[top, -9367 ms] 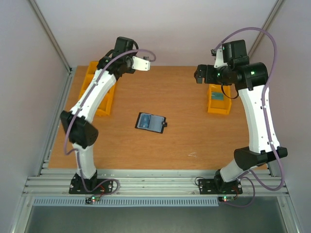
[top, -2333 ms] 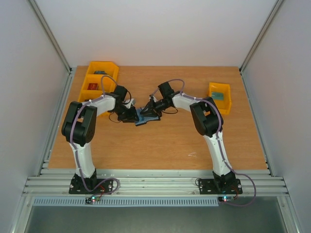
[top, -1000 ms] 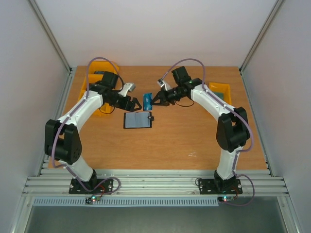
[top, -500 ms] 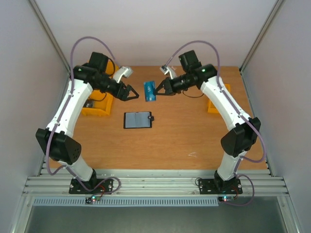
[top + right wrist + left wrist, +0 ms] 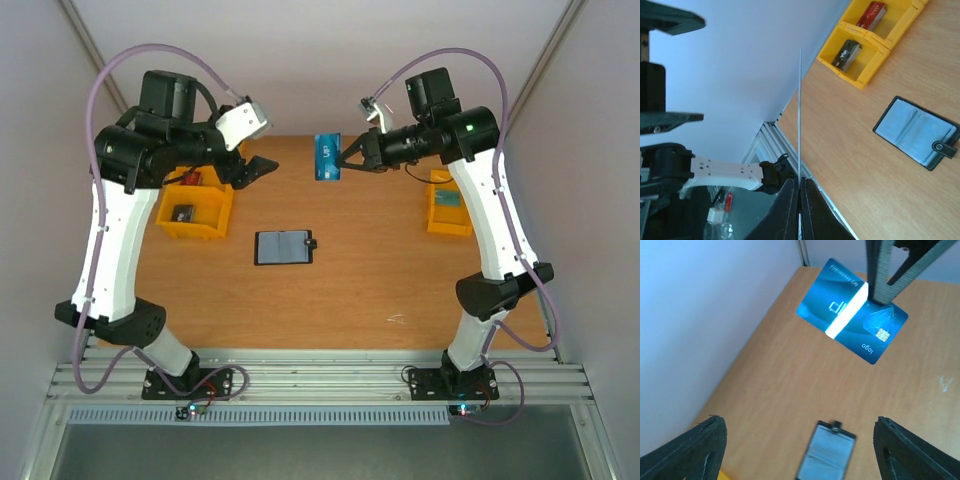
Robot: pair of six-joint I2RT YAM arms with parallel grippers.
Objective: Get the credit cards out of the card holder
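Both arms have lifted a little higher above the table since half a second ago. The right gripper [image 5: 347, 160] has carried the thin blue plastic credit card [image 5: 327, 157] higher and toward 12 o'clock. The black-edged bifold card holder [image 5: 284, 247] with blue-grey inner panels has stayed put. It lies open and flat near the middle of the orange-brown wooden table [image 5: 400, 285], its snap tab pointing to 3 o'clock.

The right fingers [image 5: 790, 197] are pressed together on one long edge of the card, which shows edge-on as a hairline in the right wrist view. The left gripper [image 5: 258, 168] hangs at about 10 o'clock from the holder with its fingers [image 5: 707, 447] spread wide and nothing between them. The card hangs in the air ahead of it.

Whether the holder's slots still hold another card I cannot tell. One yellow plastic bin [image 5: 195, 233] sits at 9 o'clock of the holder and another [image 5: 447, 228] at 2 o'clock.

The card is likely very light, stiff enough to stay flat from an edge grip, but slick and glossy. It could probably swivel or slip in a loose pinch. The firmest hold should be across the faces near a short edge, pads fully on the plastic. The holder looks soft and light, so it would probably slide unless pinned by a panel edge.
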